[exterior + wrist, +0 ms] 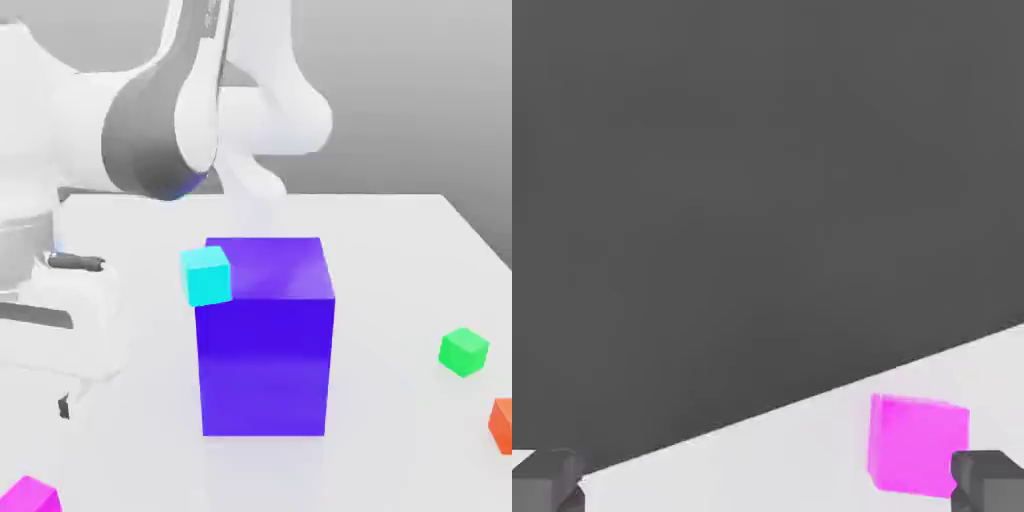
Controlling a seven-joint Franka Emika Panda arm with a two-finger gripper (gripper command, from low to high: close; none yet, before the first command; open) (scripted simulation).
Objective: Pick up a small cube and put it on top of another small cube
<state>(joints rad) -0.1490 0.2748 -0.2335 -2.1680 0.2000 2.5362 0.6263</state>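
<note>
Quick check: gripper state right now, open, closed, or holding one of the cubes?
Gripper: open and holding nothing; the magenta cube lies on the table beside one fingertip, not gripped.

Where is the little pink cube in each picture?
Exterior view: the pink cube sits on the table at the bottom left corner, partly cut off.
Hand view: it lies on the table near the corner, close to one claw finger, not held.
Shared landmark: the white table.
</note>
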